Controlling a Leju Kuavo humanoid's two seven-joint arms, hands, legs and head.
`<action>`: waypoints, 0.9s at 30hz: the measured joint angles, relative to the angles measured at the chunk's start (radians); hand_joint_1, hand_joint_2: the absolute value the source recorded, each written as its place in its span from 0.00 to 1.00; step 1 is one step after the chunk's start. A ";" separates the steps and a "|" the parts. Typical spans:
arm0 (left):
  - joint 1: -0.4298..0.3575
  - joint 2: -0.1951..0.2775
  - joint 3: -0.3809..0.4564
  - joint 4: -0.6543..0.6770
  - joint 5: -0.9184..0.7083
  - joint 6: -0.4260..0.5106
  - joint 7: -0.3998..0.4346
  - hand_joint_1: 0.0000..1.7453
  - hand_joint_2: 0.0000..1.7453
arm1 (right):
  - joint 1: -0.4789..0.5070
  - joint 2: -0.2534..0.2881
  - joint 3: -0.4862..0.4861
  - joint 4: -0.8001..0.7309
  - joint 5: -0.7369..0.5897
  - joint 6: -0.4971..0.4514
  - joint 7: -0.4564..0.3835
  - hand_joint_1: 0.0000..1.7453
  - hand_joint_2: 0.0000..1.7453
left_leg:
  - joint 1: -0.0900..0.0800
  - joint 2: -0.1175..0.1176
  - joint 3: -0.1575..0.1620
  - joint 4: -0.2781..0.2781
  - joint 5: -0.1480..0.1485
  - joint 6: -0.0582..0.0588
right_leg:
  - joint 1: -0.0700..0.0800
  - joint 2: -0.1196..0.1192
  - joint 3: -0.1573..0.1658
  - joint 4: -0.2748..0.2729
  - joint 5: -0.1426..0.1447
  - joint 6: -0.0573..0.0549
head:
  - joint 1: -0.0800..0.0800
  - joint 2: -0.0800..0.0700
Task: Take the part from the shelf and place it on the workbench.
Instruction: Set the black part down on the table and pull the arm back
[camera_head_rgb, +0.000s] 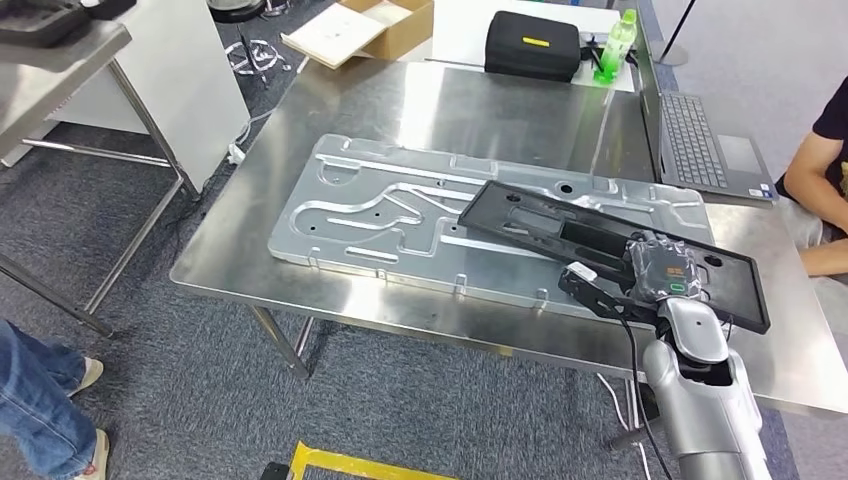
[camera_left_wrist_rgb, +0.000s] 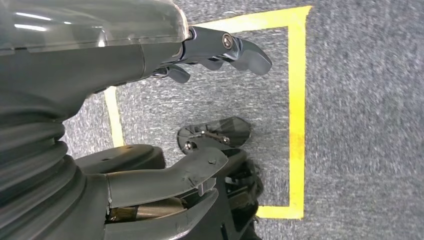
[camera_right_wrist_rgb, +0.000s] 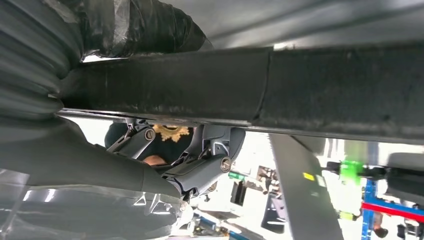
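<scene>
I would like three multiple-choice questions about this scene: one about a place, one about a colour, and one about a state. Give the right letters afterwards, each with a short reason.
1. Where does the black frame lie?
A. across the silver plate on the workbench
B. on the carpet
C. on the laptop

2. What colour is the bottle at the far side of the table?
A. red
B. green
C. white

3. What is the right hand doing?
A. hanging free
B. holding the frame
C. pressing the laptop

Answers:
1 A, the head view shows the frame slanting over the plate.
2 B, it looks clear green.
3 B, the hand grips the frame's near edge, while the left hand hangs over the carpet with its fingers apart.
</scene>
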 joint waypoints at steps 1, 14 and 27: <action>0.000 0.000 -0.002 0.000 -0.001 0.000 -0.001 0.00 1.00 | 0.000 0.000 0.000 0.002 0.003 -0.002 0.002 1.00 1.00 | 0.000 0.001 0.000 0.000 0.000 -0.005 | 0.003 0.001 0.002 -0.003 -0.001 -0.002 | 0.000 0.000; 0.004 0.001 -0.026 0.000 -0.014 -0.004 0.001 0.00 1.00 | -0.006 0.000 -0.005 0.051 0.005 -0.024 -0.003 0.00 0.00 | 0.014 0.003 -0.031 0.058 -0.004 -0.036 | -0.004 0.004 0.023 -0.003 -0.014 -0.019 | -0.001 0.000; 0.005 0.002 -0.026 0.000 -0.013 -0.004 0.004 0.00 1.00 | 0.001 0.000 -0.018 0.061 0.005 -0.027 -0.003 0.00 0.00 | 0.010 0.003 0.002 -0.007 0.009 0.005 | -0.013 0.003 -0.082 0.201 -0.087 0.024 | -0.001 0.000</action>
